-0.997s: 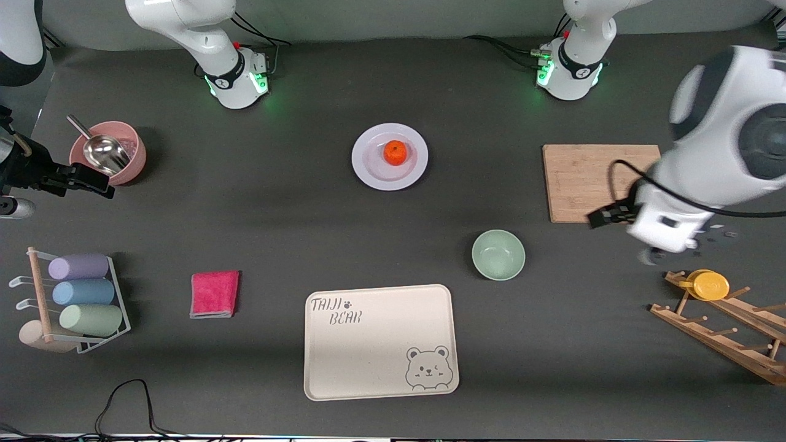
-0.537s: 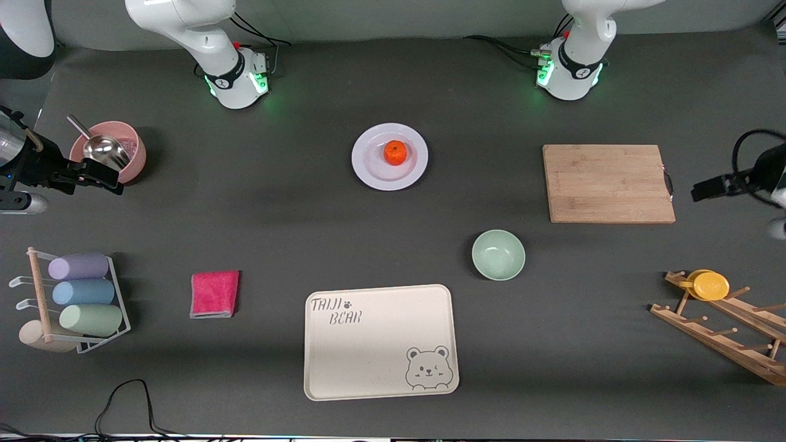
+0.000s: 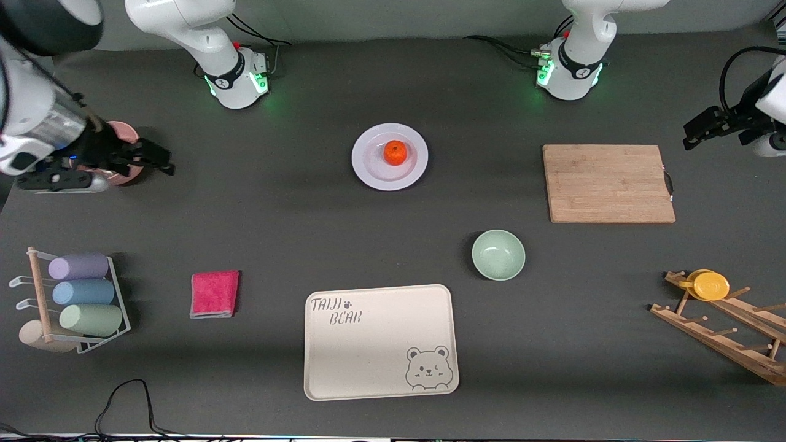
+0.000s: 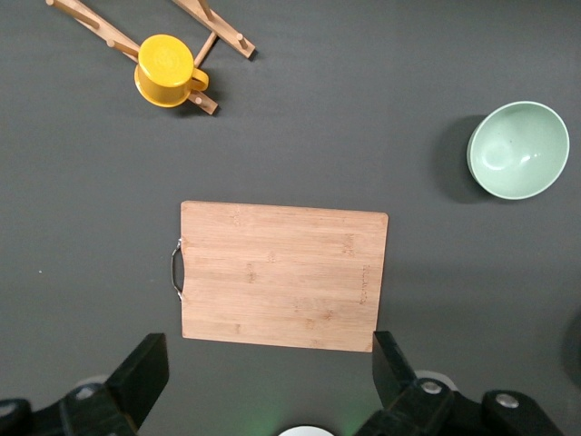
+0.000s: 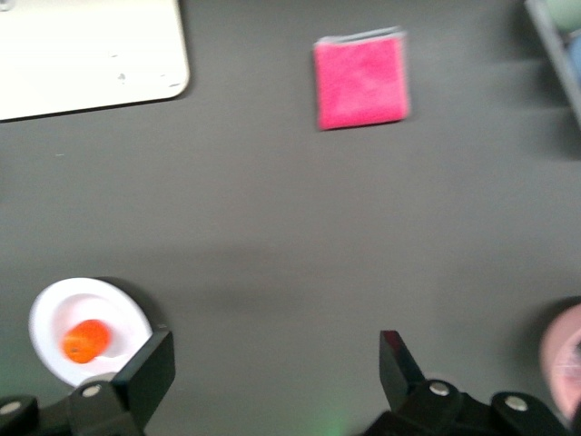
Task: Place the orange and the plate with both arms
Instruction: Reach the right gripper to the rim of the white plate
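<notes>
Orange (image 3: 395, 152) sits on plate (image 3: 389, 156), mid-table, closer to the arm bases than the mint bowl (image 3: 498, 254) & bear tray (image 3: 379, 341). Neither is held.

Scanning the front view from the right arm's end: right gripper (image 3: 150, 158) hangs over the pink bowl (image 3: 126, 175), jaws spread wide, nothing between them; its wrist view shows the fingers (image 5: 145, 372) parted w/ orange (image 5: 84, 341) & plate (image 5: 89, 329) off to one side. Pink cloth (image 3: 214, 293) lies nearer the camera, cup rack (image 3: 70, 301) at the table's end. Next plate + orange, then bowl, then cutting board (image 3: 608, 183). Left gripper (image 3: 706, 126) is in the air past the board's handle end, also wide open & empty; wrist view shows fingers (image 4: 141, 377) apart above the board (image 4: 281, 274).

Risks, as I judge them: orange is round & loose, so a tilted or jerky plate lift could roll it off. Glossy shallow rim gives little to pinch; may slip. Both arms converging on one small spot could clash unless they go in turn.
</notes>
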Tool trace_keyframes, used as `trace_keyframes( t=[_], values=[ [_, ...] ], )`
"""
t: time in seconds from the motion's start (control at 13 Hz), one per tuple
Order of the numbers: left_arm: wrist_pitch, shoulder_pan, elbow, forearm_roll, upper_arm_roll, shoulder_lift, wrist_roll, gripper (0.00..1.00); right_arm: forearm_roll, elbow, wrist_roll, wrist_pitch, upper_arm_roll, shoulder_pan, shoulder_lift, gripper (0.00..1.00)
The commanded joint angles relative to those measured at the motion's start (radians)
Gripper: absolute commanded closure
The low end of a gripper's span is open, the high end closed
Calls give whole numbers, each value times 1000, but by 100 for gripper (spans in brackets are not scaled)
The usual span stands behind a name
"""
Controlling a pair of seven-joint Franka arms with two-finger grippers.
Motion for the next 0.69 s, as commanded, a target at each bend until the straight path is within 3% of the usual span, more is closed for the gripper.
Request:
trace_keyframes(
  t=[0.0,0.31,0.46,0.61],
  values=[
    [37,-25,-69,8,18,-52,67,0,125,-173,103,138,-5,99,-90,0],
    [33,-22,-76,6,22,-60,82,0,363,-406,86,433,-5,205,-127,0],
    [25,-19,-82,6,22,-60,81,0,504,-497,-30,537,-3,220,-127,0],
    [46,-17,-102,3,22,-57,79,0,801,-618,-308,618,-5,219,-121,0]
  ],
)
